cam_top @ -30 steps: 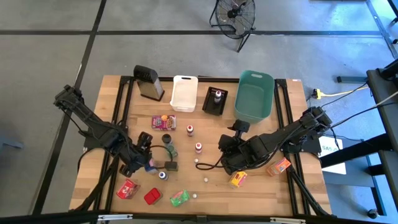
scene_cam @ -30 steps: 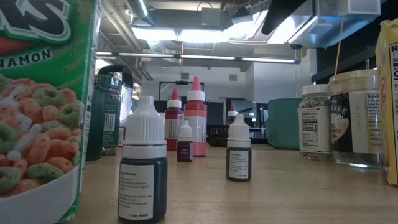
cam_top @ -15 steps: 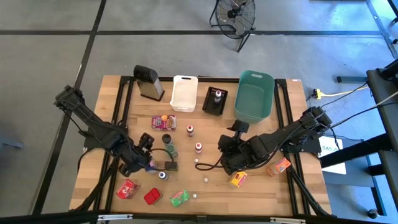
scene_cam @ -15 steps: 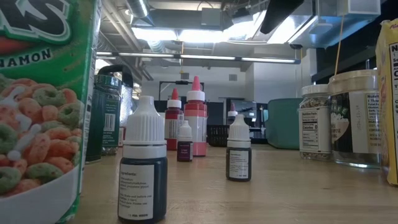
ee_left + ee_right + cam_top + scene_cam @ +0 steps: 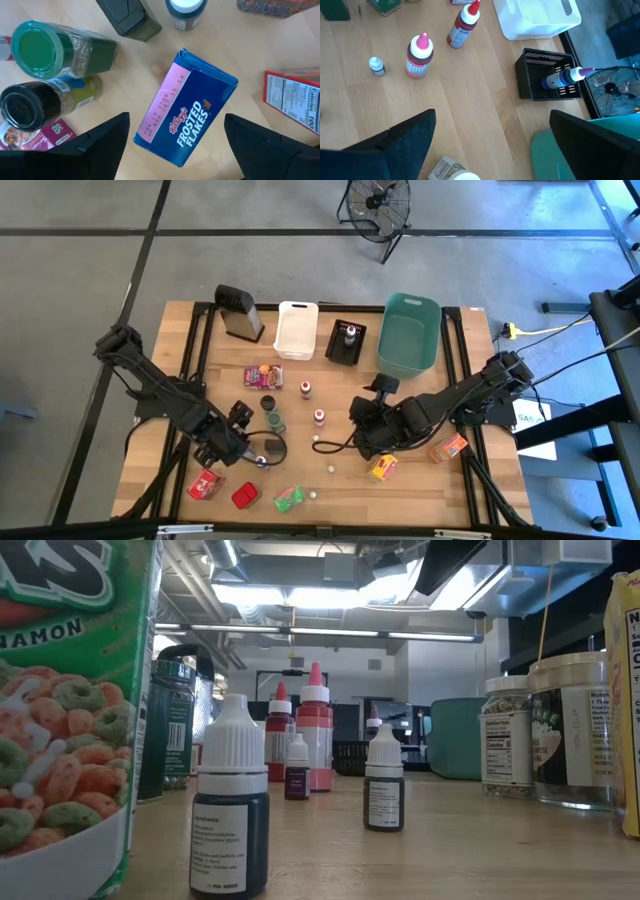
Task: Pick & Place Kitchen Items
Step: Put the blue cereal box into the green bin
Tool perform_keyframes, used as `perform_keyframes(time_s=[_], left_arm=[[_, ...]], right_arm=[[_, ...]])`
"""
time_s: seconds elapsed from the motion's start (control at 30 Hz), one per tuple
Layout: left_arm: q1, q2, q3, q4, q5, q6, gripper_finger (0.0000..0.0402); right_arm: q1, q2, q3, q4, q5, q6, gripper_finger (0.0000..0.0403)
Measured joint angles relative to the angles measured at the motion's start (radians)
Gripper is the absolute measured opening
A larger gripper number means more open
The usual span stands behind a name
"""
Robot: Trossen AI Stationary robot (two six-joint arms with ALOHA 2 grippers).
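I have the counter [image 5: 460, 405] crowded, so my worries run from big things down. Far ahead of my right hand [image 5: 490, 145] sit the teal bin [image 5: 408, 332], the white bin [image 5: 540, 17] and the black bin [image 5: 547, 82], the last with a bottle already inside. That hand waits spread wide over the counter's middle, holding nothing.

My left hand [image 5: 175, 142] is the working one, fingers [image 5: 102, 142] wide and empty, poised straight above the blue Frosted Flakes packet [image 5: 187, 122], which stands upright but turned at a slant between them. Because the packet sits askew to the fingers, I judge a straight close could catch its corners and spin it out instead of gripping it.

Just beyond the hand stand the green-lidded jar [image 5: 55, 47] and the black-lidded jar [image 5: 37, 105]; one finger coming down could knock them over. The red packet [image 5: 295, 97] lies close by on the other side.
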Motion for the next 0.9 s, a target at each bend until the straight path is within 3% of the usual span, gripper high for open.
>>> perform_keyframes(time_s=[0.7, 0.9], left_arm=[[0.001, 0.122, 0.000, -0.004, 0.000, 0.015, 0.0321], [0.001, 0.136, 0.000, -0.003, -0.001, 0.052, 0.0289]], right_arm=[[0.000, 0.000, 0.000, 0.015, 0.004, -0.026, 0.0393], [0.000, 0.000, 0.000, 0.028, 0.004, -0.044, 0.0393]])
